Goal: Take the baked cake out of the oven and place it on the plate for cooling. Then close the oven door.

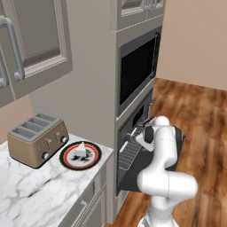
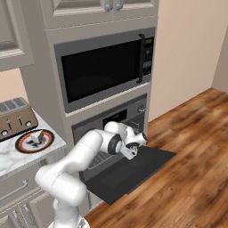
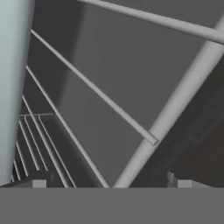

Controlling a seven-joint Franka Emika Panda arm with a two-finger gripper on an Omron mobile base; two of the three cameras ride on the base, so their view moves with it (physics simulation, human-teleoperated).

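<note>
The baked cake (image 1: 80, 150), a small cream wedge, lies on the red-rimmed plate (image 1: 67, 160) on the marble counter, beside the toaster; the right base view also shows the cake (image 2: 39, 135) on the plate (image 2: 23, 145). The oven (image 2: 129, 116) stands open, with the oven door (image 2: 133, 171) folded down flat. My gripper (image 2: 133, 152) hangs over the door at the oven's mouth (image 1: 138, 138). In the hand view it (image 3: 109, 183) points at the wire racks (image 3: 100, 98), open, with nothing between its fingertips (image 3: 39, 183).
A toaster (image 1: 37, 138) stands left of the plate. The microwave (image 2: 102, 71) sits above the oven. A pale rounded surface stands at the left of the hand view. Wood floor (image 2: 191, 156) stretches to the right of the lowered door.
</note>
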